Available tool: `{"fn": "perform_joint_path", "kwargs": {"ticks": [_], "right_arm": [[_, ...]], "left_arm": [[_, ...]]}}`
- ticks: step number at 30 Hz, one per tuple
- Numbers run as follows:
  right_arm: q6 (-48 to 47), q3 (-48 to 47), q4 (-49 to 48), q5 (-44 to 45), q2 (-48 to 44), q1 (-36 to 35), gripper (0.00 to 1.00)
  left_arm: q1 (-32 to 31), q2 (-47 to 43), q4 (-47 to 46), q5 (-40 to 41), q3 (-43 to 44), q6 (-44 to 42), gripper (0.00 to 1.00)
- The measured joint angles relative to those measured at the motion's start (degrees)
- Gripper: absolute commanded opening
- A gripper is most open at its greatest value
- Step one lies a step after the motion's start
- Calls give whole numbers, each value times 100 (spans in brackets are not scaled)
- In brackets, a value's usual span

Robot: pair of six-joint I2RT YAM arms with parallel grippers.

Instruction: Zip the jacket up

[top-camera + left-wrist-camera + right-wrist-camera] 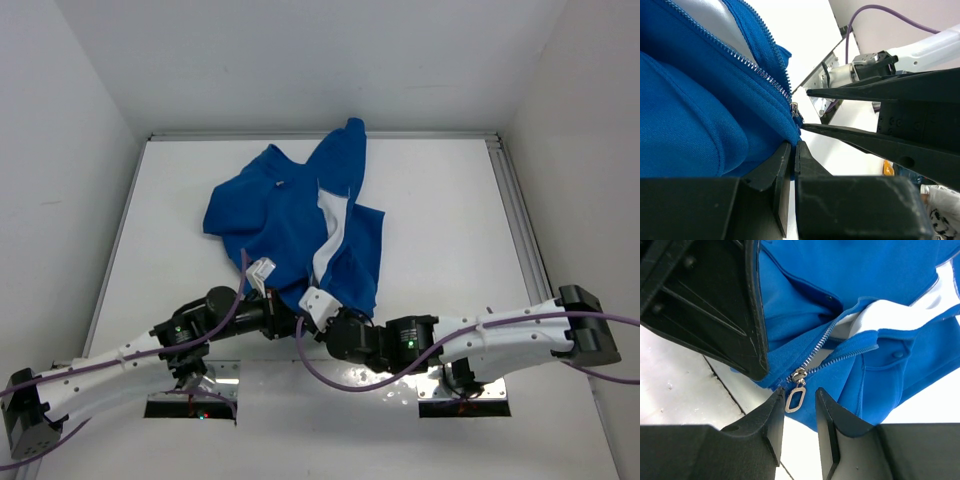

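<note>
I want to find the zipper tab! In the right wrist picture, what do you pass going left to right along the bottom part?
You pass the table → first finger → zipper pull → second finger. The pull hangs in the gap between the two black fingers.

A fixed camera hangs high behind the left arm (120,355) and right arm (500,335), looking down over the whole table (450,200) with the jacket (290,220) near the middle. The left wrist camera sits low behind the left gripper (795,145), pressed close to the cloth and facing the right arm. The right wrist one looks past the right gripper (799,391) onto the zipper pull (796,399). All three share the jacket's bottom zipper end.
</note>
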State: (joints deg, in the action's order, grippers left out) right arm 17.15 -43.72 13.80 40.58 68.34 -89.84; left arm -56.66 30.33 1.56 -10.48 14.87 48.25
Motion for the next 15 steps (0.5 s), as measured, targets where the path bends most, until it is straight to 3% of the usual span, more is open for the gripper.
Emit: {"fn": "perform_joint_path", "kwargs": {"ticks": [15], "right_arm": [[345,55,0,247,232,0,30]], "left_arm": [[0,-39,4,9,0,2,0]]}}
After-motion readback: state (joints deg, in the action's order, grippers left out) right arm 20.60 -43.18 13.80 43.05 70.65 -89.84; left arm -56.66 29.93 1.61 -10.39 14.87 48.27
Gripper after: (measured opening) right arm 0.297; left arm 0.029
